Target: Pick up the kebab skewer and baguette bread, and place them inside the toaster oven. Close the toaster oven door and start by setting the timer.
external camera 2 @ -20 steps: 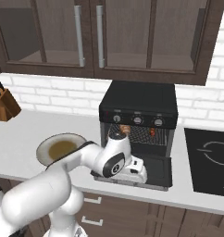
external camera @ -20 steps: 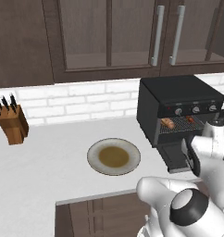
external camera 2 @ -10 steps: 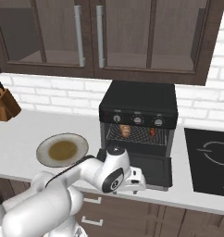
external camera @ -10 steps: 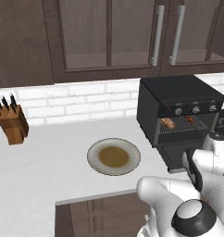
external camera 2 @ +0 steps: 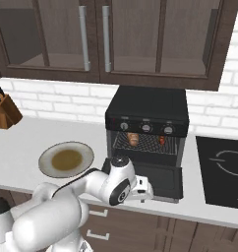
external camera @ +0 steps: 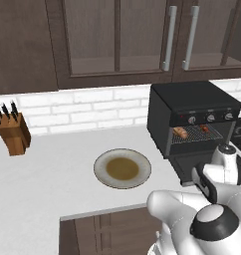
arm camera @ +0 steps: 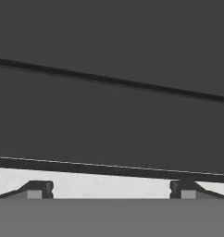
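The black toaster oven (external camera 2: 146,117) stands with its door (external camera 2: 158,177) dropped flat. On the wire rack inside lie the golden baguette bread (external camera 2: 133,139) at the left and the kebab skewer (external camera 2: 162,141) at the right; the left base view shows the same baguette bread (external camera: 180,132) and skewer (external camera: 204,129). My gripper (external camera 2: 143,189) hangs low at the door's front edge, left of its middle. Seen from the hand, the gripper (arm camera: 111,190) is open and empty, its fingertips (arm camera: 40,189) wide apart just short of the door's dark panel (arm camera: 109,120).
An empty plate (external camera: 122,168) lies on the white counter left of the oven. A knife block (external camera: 13,132) stands at the far left by the brick wall. A black cooktop (external camera 2: 224,170) sits right of the oven, and dark cabinets hang overhead.
My hand has sunk from in front of the oven opening down to the front edge of the dropped door. The jaws have stayed wide open. Food and plate are unmoved.
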You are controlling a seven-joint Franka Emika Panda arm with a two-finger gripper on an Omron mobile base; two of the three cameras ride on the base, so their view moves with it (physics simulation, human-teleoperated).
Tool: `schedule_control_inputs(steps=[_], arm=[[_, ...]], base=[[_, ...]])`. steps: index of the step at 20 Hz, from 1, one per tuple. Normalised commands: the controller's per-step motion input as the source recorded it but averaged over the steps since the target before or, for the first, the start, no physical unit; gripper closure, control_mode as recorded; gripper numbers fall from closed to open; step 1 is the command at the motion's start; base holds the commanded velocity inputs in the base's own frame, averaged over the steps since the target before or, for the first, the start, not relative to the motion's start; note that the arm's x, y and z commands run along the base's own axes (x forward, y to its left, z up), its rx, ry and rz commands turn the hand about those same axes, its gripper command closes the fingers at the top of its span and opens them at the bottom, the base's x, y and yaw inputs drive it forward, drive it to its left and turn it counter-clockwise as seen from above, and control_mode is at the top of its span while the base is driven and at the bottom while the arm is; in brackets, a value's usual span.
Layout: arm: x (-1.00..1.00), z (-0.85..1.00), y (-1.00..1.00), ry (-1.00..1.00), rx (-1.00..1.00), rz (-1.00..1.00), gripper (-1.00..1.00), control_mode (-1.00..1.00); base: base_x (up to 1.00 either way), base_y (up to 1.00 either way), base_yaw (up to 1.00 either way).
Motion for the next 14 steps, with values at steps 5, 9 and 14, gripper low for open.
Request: schedule_control_inputs(steps=[5, 9, 14], arm=[[0.39, -0.01, 0.04, -0.03, 0.0, -0.06, -1.0, -1.0], [0.5, 0.0, 0.07, -0.09, 0.0, -0.08, -1.0, -1.0], [0.44, 0.01, 0.08, -0.12, 0.0, -0.09, -1.0, -1.0]], base=[[0.0, 0.0, 0.0], [0.0, 0.0, 0.0], [0.0, 0.0, 0.0]])
